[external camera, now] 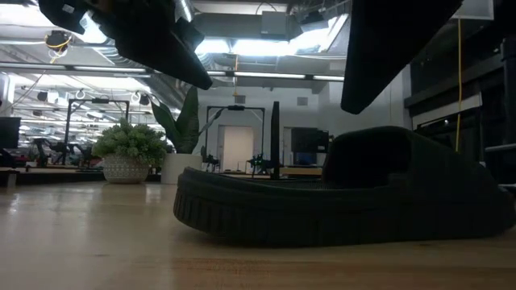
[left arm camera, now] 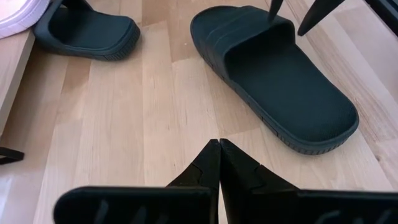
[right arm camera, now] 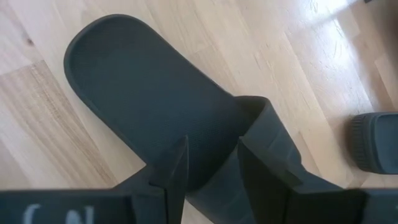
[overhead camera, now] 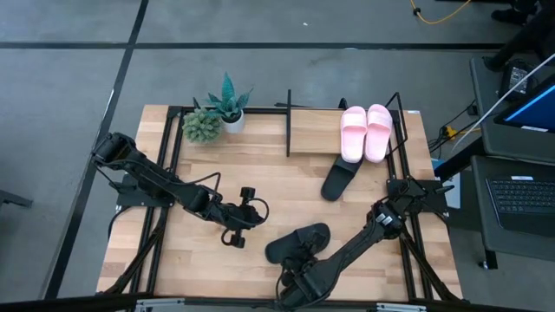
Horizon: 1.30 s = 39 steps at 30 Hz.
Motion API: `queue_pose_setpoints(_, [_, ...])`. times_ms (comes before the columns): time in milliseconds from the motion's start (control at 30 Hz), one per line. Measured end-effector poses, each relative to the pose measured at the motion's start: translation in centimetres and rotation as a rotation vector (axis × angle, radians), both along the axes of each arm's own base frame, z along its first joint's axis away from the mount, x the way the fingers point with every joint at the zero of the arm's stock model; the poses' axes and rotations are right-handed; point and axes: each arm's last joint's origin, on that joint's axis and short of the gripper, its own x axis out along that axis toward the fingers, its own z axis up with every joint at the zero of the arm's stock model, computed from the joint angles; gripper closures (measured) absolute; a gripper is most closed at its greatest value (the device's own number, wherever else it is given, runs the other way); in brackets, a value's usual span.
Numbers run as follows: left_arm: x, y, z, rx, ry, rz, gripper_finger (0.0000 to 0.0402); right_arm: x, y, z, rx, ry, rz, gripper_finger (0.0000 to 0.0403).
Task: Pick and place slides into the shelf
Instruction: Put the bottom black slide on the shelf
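Note:
Two pale pink slides (overhead camera: 365, 132) lie side by side on the shelf's wood board (overhead camera: 316, 130) at the table's far right. One black slide (overhead camera: 338, 179) lies on the table slanting, its far end at the shelf's front edge. The other black slide (overhead camera: 299, 243) rests sole down near the front edge. My right gripper (right arm camera: 212, 146) hovers open over this slide's strap (right arm camera: 267, 124); in the low view a gap shows between the gripper and the strap (external camera: 387, 149). My left gripper (left arm camera: 219, 144) is shut and hangs above bare table left of that slide.
Two potted plants (overhead camera: 201, 126) (overhead camera: 230, 104) stand at the far left beside the shelf. Black frame rods (overhead camera: 173, 139) run along the table's sides. Bare wood (overhead camera: 199, 260) lies at the near left.

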Motion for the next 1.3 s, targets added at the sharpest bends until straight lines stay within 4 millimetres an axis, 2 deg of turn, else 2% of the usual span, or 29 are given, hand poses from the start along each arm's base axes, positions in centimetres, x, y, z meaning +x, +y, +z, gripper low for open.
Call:
queue_pose_setpoints(167, [0.0, 0.0, 0.0, -0.005, 0.0, 0.004, 0.0401, 0.0, 0.0, 0.0, -0.001, 0.001, 0.001, 0.0249])
queue_pose_setpoints(433, [0.0, 0.0, 0.0, -0.019, -0.001, 0.016, 0.0401, 0.0, 0.0, 0.0, 0.012, 0.01, -0.002, 0.0167])
queue_pose_setpoints(567, [0.0, 0.0, 0.0, -0.019, -0.001, 0.016, 0.0401, -0.1, 0.1, -0.1, 0.035, 0.021, -0.015, 0.0142])
queue_pose_setpoints(700, [0.0, 0.0, 0.0, -0.019, -0.001, 0.016, 0.0401, -0.4, -0.1, -0.7, 0.022, 0.028, -0.06, 0.014])
queue_pose_setpoints(900, [0.0, 0.0, 0.0, -0.02, 0.003, 0.018, 0.0401, -1.0, -0.8, -2.7, 0.058, 0.164, -0.117, 0.0152])
queue_pose_setpoints(1300, [0.0, 0.0, 0.0, -0.022, 0.003, 0.02, 0.0401, -1.3, -0.9, -2.6, 0.071, 0.223, -0.097, 0.0157])
